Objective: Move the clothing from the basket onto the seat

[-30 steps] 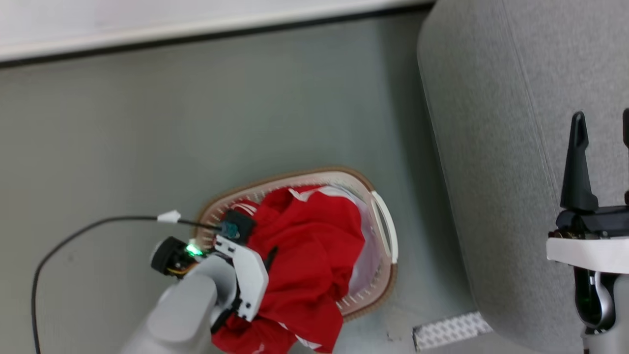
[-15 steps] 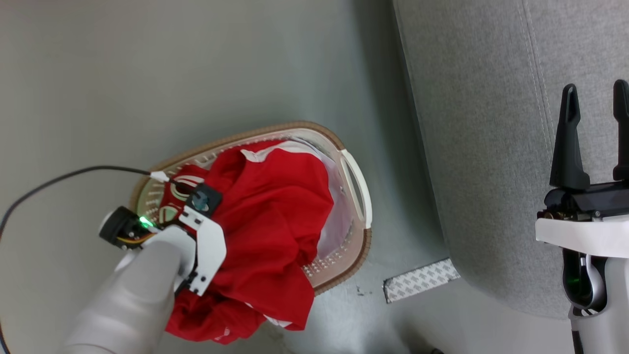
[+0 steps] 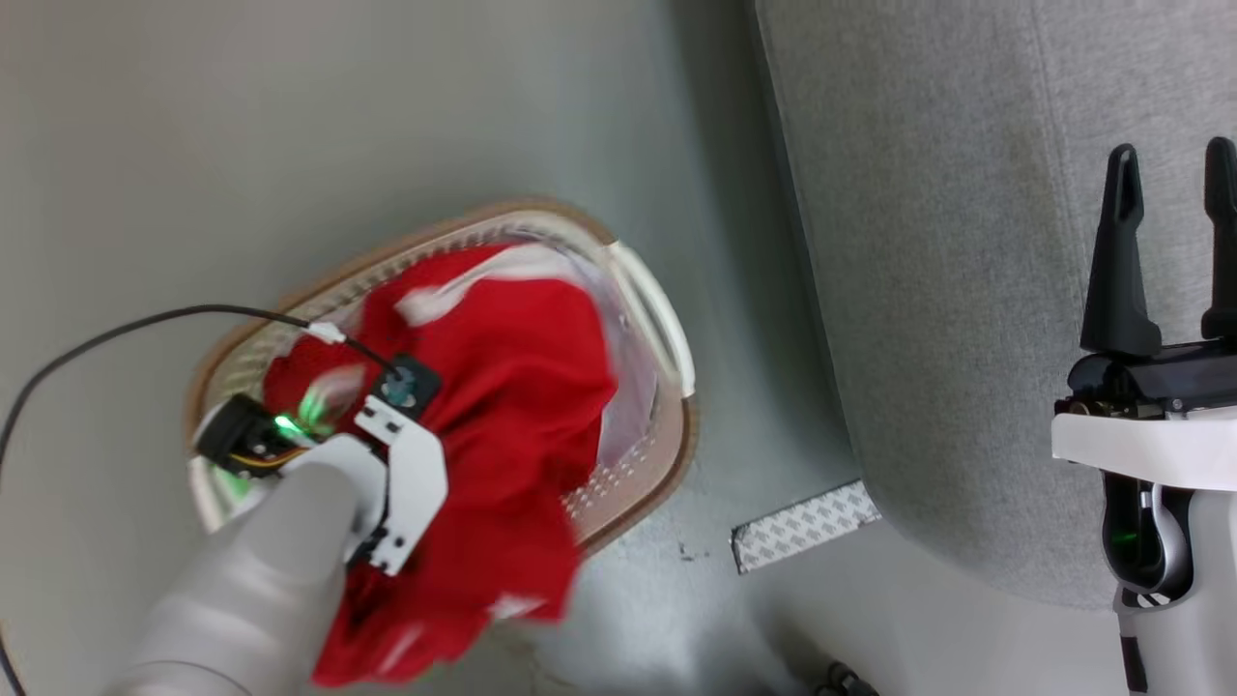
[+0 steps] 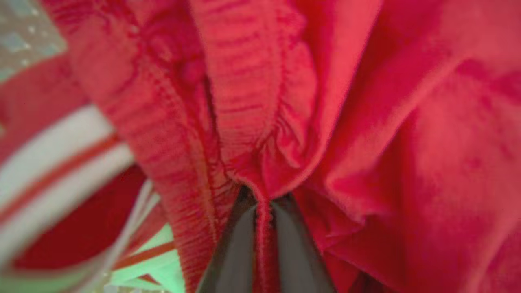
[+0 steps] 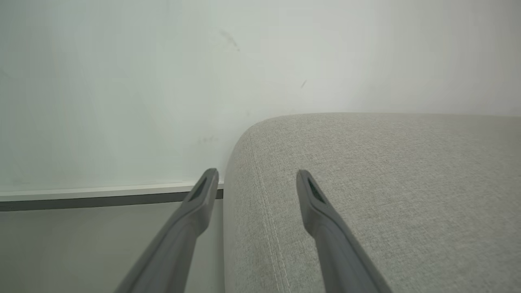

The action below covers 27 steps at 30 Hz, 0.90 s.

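Observation:
The red clothing (image 3: pixel 503 406) with white trim is bunched in the white, tan-rimmed basket (image 3: pixel 667 329) on the floor and spills over its near edge. My left gripper (image 4: pixel 262 203) is shut on a fold of the red clothing (image 4: pixel 366 122); in the head view its fingers are buried in the fabric below my wrist. The grey seat (image 3: pixel 947 242) stands to the right of the basket. Over the seat's near edge my right gripper (image 3: pixel 1171 184) hangs open and empty; in its own wrist view the right gripper (image 5: pixel 256 179) frames the seat (image 5: pixel 386 183) corner.
A black cable (image 3: pixel 126 333) runs over the grey floor to my left wrist. A patterned white strip (image 3: pixel 802 527) lies on the floor by the seat's corner. A pale wall with a baseboard (image 5: pixel 97 195) stands behind the seat.
My left gripper has shut on the red clothing, and the fabric has bunched and blurred around it. The head camera has shifted, so basket and seat sit further left in the picture. The right gripper stays open.

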Tool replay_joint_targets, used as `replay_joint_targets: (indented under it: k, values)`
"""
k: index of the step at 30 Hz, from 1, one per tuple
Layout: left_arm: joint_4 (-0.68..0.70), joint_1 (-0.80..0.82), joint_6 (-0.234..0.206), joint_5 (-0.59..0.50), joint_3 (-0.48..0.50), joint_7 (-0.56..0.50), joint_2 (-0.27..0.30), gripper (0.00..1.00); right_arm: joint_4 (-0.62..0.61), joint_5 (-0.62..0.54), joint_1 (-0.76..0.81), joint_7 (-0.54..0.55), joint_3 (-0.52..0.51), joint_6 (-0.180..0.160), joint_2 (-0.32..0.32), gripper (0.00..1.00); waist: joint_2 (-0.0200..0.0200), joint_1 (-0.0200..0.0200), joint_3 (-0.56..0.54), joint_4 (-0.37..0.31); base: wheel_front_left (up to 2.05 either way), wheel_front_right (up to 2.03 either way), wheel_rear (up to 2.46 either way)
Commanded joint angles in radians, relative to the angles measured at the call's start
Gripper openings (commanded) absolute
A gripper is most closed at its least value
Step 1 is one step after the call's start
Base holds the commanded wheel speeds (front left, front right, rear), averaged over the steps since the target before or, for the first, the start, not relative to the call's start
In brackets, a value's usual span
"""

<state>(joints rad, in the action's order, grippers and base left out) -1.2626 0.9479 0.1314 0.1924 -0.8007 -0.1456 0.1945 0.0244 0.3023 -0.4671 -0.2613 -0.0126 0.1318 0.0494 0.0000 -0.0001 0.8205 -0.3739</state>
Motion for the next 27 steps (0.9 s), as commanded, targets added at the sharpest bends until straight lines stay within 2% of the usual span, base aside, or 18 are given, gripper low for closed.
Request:
replay_joint_targets:
  k: [1, 5, 17, 27]
  values:
    - [-0.003, -0.013, -0.003, 0.017, -0.001, 0.013, 0.001, 0.0, 0.004, -0.003, -0.005, -0.003, -0.006, -0.002, 0.0, 1.0, 0.0, 0.0001, -0.02, 0.012, 0.0, 0.0, 0.0]
    - [0.015, -0.035, -0.002, 0.05, -0.029, 0.058, -0.039, 0.0, 0.01, -0.023, -0.004, -0.003, -0.012, -0.002, 0.0, 1.0, 0.0, 0.0001, -0.073, 0.037, 0.0, 0.0, 0.0]
    - [0.066, -0.094, -0.002, 0.186, -0.105, 0.152, -0.106, 0.0, 0.045, -0.076, 0.036, -0.003, -0.024, -0.002, 0.0, 1.0, 0.0, 0.0001, -0.263, 0.109, 0.0, 0.0, 0.0]
    - [0.178, -0.165, -0.002, 0.345, -0.162, 0.262, -0.134, 0.0, 0.088, -0.109, 0.106, -0.003, -0.038, -0.002, 0.027, 1.0, 0.0, 0.0001, -0.474, 0.202, 0.0, 0.0, 0.0]
